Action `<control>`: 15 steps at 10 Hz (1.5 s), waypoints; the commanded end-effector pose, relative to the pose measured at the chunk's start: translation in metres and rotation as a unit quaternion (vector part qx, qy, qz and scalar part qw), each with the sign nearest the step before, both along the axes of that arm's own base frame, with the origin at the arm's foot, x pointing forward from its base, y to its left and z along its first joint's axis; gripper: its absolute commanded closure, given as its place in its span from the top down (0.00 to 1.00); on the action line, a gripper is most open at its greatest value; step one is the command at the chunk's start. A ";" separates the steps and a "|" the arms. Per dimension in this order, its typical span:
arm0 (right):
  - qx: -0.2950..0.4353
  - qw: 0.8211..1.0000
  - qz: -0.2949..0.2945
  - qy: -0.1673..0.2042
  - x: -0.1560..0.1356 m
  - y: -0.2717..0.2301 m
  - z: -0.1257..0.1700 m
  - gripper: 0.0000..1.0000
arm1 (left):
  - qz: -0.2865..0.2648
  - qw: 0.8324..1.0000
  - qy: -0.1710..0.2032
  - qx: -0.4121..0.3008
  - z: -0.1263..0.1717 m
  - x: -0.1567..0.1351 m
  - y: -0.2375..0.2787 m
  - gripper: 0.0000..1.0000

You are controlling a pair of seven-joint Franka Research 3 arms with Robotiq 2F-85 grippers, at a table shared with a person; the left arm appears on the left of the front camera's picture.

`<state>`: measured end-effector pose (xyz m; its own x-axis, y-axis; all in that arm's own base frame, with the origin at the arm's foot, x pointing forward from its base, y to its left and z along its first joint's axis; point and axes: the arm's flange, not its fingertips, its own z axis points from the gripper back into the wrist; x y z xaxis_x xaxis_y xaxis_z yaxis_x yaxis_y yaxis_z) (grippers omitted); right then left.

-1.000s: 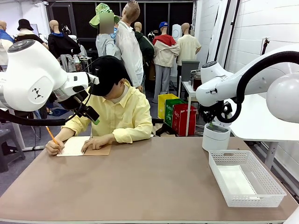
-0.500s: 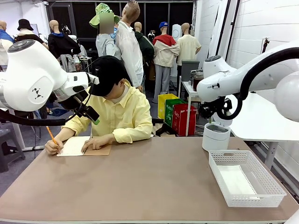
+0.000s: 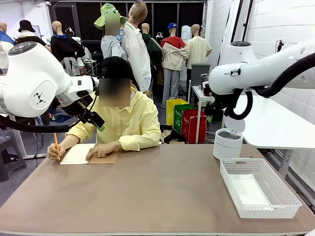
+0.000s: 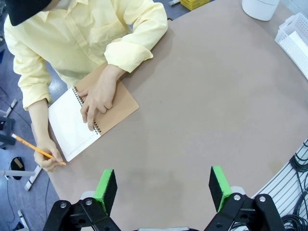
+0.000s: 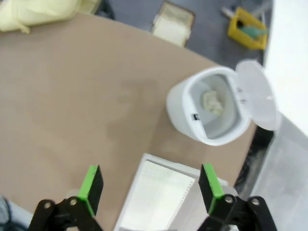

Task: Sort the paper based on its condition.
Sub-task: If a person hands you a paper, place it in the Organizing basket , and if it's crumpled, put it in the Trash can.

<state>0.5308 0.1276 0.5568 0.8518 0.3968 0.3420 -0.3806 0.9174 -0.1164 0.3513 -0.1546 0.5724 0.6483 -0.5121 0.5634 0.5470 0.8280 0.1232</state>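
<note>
From the front, a smooth paper sheet (image 3: 247, 189) lies flat in the white basket (image 3: 290, 199). In the left wrist view the left gripper (image 4: 162, 182) gapes empty over the table (image 4: 202, 96). In the right wrist view the right gripper (image 5: 149, 182) gapes too, a crumpled wad (image 5: 213, 102) lying in the bin (image 5: 179, 111) beyond (light and limp, likely; pinch an edge).

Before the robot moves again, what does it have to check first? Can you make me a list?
1. The left fingers open and empty: ok.
2. The right fingers open and empty: ok.
3. The bin ready, lid open: ok, with crumpled paper inside.
4. The basket ready: ok, with a flat sheet lying in it.
5. A loose sheet ready to pick up: not ok. The person's hand rests on the notebook and the other holds a pencil.
</note>
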 end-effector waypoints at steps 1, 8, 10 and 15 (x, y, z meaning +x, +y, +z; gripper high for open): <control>0.042 0.996 0.074 -0.012 -0.025 0.007 -0.002 1.00 | 0.000 1.000 0.000 -0.001 0.000 0.000 0.001 1.00; 0.076 0.985 0.152 -0.036 -0.051 0.051 0.016 1.00 | 0.000 1.000 0.000 -0.001 0.000 0.000 0.001 1.00; 0.076 0.985 0.152 -0.036 -0.051 0.051 0.016 1.00 | 0.000 1.000 0.000 -0.001 0.000 0.000 0.001 1.00; 0.107 0.974 0.195 -0.054 -0.071 0.059 0.018 1.00 | 0.000 1.000 0.000 -0.001 0.000 0.000 0.001 1.00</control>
<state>0.4709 0.1853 0.5779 0.6424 0.5888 0.4905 -0.6678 0.7441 -0.0187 0.3513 -0.1546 0.5723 0.6483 -0.5121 0.5634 0.5470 0.8280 0.1232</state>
